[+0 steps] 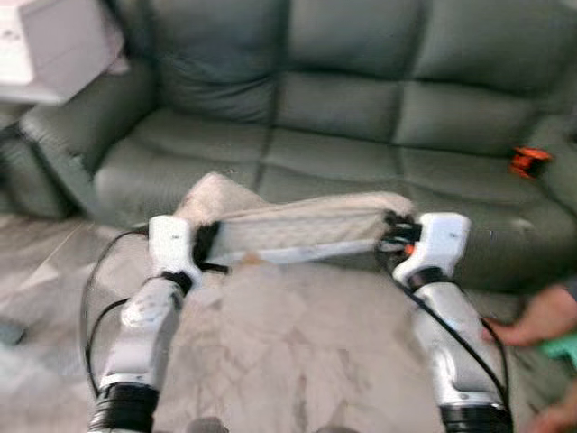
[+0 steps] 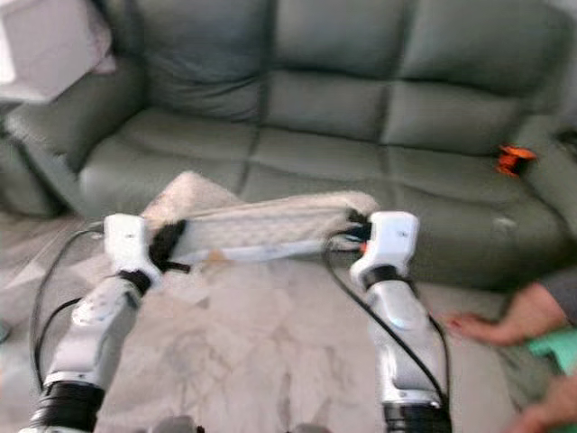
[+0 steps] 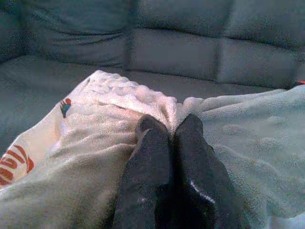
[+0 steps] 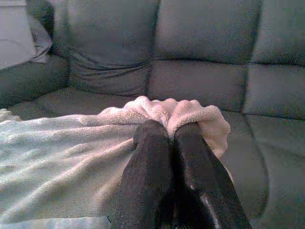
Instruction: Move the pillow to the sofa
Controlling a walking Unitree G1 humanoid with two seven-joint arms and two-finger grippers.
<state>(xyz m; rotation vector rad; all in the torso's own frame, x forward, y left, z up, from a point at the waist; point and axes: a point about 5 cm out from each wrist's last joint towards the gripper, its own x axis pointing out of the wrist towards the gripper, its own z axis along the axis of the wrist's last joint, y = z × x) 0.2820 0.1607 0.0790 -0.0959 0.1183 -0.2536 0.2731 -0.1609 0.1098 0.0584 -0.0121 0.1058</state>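
- Two silver arms reach forward from the robot, and stretched between them is a flat, cream-coloured fleece pillow [image 1: 293,230] with a pale underside.
- The left end effector [image 1: 209,242] has its black fingers [image 3: 150,157] pressed together on a bunched fold at the pillow's left end, where a small red-and-blue print shows on the fabric.
- The right end effector [image 1: 389,236] pinches the opposite end the same way, its two black fingers [image 4: 152,157] closed tight with a ruffle of fleece squeezed between them.
- The pillow hangs in the air, held roughly level, just in front of the seat edge of the grey-green leather sofa [image 1: 361,108]; its far left corner rises in a soft peak toward the seat cushion.
- Below the pillow lies a pale marbled stone floor [image 1: 288,352].
- A small orange object [image 1: 528,161] sits on the sofa seat far to the right, beside the armrest.
- A white box-like thing [image 1: 45,45] stands by the sofa's left arm.
- A person's hand [image 1: 541,320] rests low at the right edge, next to a bit of turquoise cloth [image 1: 563,347], close to the robot's right arm.
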